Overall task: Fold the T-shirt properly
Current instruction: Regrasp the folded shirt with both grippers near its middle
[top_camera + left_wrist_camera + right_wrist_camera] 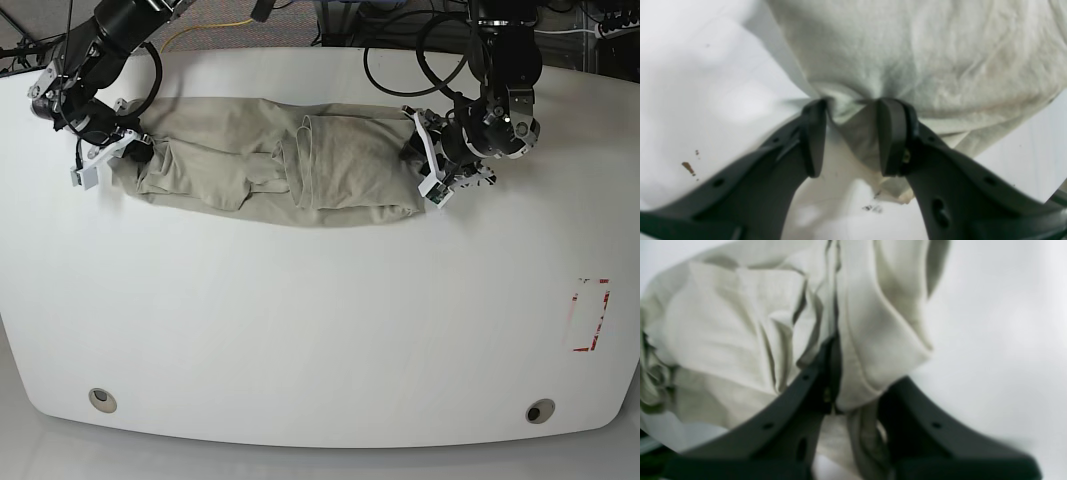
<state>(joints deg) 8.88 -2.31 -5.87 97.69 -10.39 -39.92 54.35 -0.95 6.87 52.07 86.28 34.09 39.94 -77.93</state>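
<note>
The beige T-shirt lies across the back of the white table as a long, wrinkled band with folds near its middle. My left gripper is at the band's right end. In the left wrist view its jaws hold a bunched edge of the shirt, with creases running into the grip. My right gripper is at the band's left end. In the right wrist view it is shut on a thick fold of the shirt, which hangs between the fingers.
A red rectangle outline is marked on the table at the right. Two round holes sit near the front edge. Cables run along the back edge. Small brown stains mark the table near the left gripper.
</note>
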